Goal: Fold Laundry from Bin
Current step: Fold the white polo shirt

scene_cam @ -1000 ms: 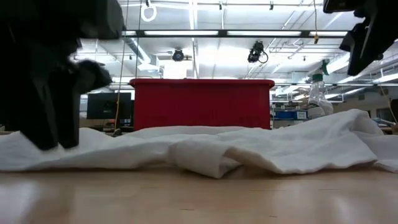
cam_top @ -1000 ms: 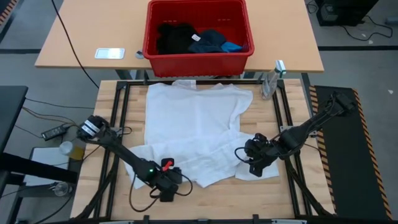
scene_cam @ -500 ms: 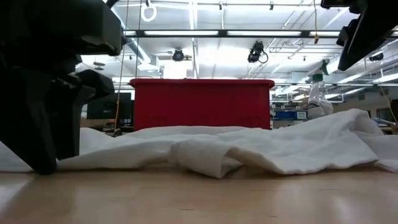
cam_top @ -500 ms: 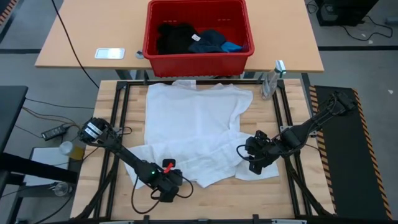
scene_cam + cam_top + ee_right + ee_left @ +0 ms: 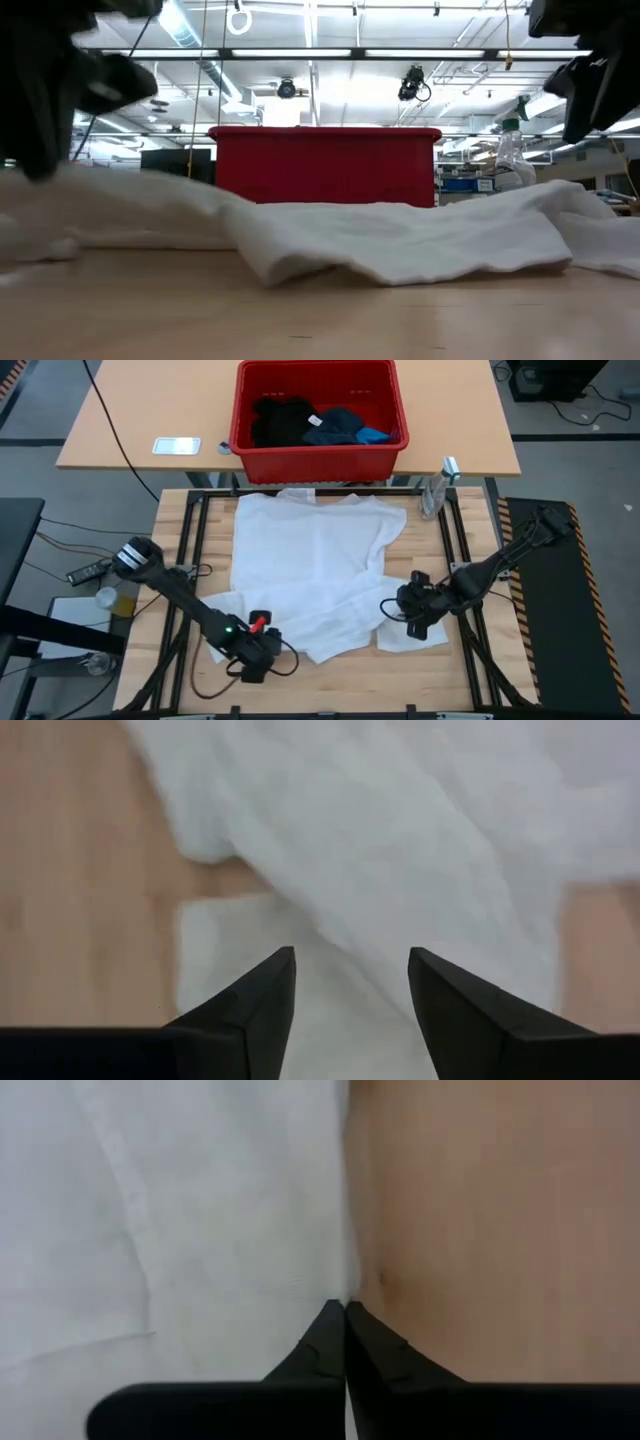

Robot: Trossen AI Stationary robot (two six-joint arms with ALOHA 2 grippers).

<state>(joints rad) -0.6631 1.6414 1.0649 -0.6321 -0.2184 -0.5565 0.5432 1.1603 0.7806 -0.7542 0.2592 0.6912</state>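
Note:
The large white garment (image 5: 315, 565) lies spread on the wooden table, its far edge near the red bin (image 5: 318, 410). The bin sits on the far table and holds a black garment (image 5: 280, 420), a dark navy one with a white tag (image 5: 335, 425) and a small bright blue one (image 5: 375, 433). My left gripper (image 5: 250, 655) is shut on the white garment's near left edge. My right gripper (image 5: 415, 615) is open and hovers over the garment's right sleeve (image 5: 330, 860) without touching it. In the low view it hangs above the cloth (image 5: 590, 80). My left gripper pinches the white garment's near edge (image 5: 335, 1280) between its two shut fingers, close to the near left corner. The fingers come from above, pointing down. In the low view the held part (image 5: 110, 200) is raised off the table, and the rest of the garment lies on it.
A clear spray bottle (image 5: 437, 485) stands at the table's far right corner and shows in the low view (image 5: 510, 155). A flat silver object (image 5: 176, 446) lies on the far table left of the bin. Bare wood shows along the near edge (image 5: 350, 685).
My left gripper has gone up and a little toward the table's left edge, taking the white garment's near left edge with it. That edge is now raised off the table, and the fold near the middle has shifted left. The far part has stayed in place.

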